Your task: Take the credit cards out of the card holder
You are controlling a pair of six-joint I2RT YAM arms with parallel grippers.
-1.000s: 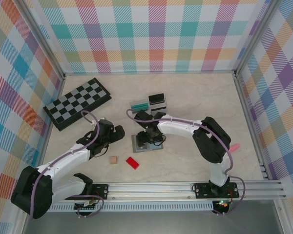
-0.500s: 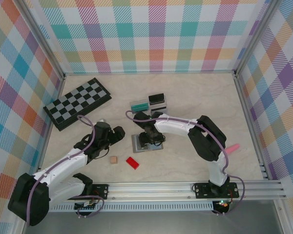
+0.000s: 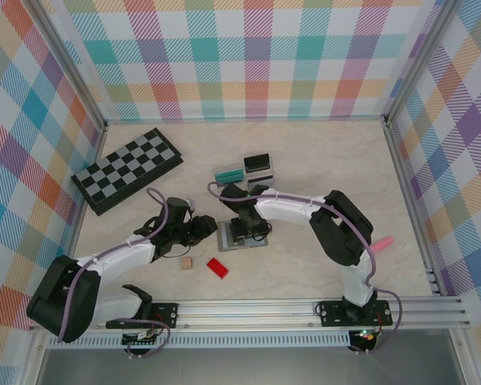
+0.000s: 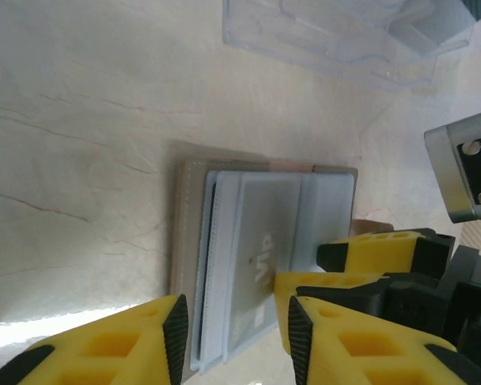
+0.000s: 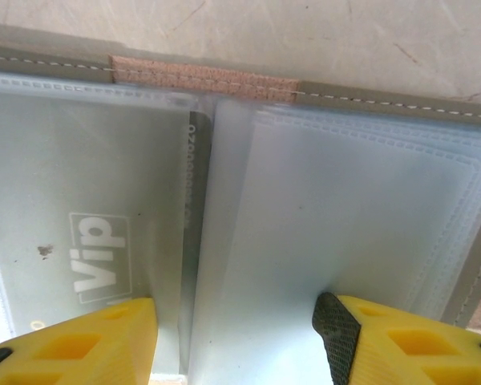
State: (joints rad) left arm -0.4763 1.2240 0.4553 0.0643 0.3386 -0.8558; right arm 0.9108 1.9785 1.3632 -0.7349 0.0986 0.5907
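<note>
The card holder point(image 3: 228, 237) lies open on the table, two blue-grey panels up point(image 5: 345, 208). A silver-grey credit card point(image 4: 256, 253) marked VIP sits in one panel, with a dark stripe point(image 5: 194, 241) along its edge. My left gripper point(image 3: 202, 229) is at the holder's left side, open; its jaws point(image 4: 234, 341) are still above and just short of the holder's edge. My right gripper point(image 3: 247, 225) is directly over the holder, open point(image 5: 236, 341), one fingertip point(image 5: 337, 325) down on the empty panel and the other by the card. A right finger point(image 4: 377, 247) also rests on the holder.
Behind the holder a teal card point(image 3: 228, 172) and a black card point(image 3: 257, 163) lie by a clear plastic case point(image 4: 337, 32). A chessboard point(image 3: 127, 169) lies at the back left. A tan cube point(image 3: 186, 262) and red block point(image 3: 217, 267) sit near the front; a pink object point(image 3: 383, 241) lies right.
My left gripper has swung right toward the holder's edge and its jaws have narrowed. The right gripper has stayed on the holder, jaws a little narrower.
</note>
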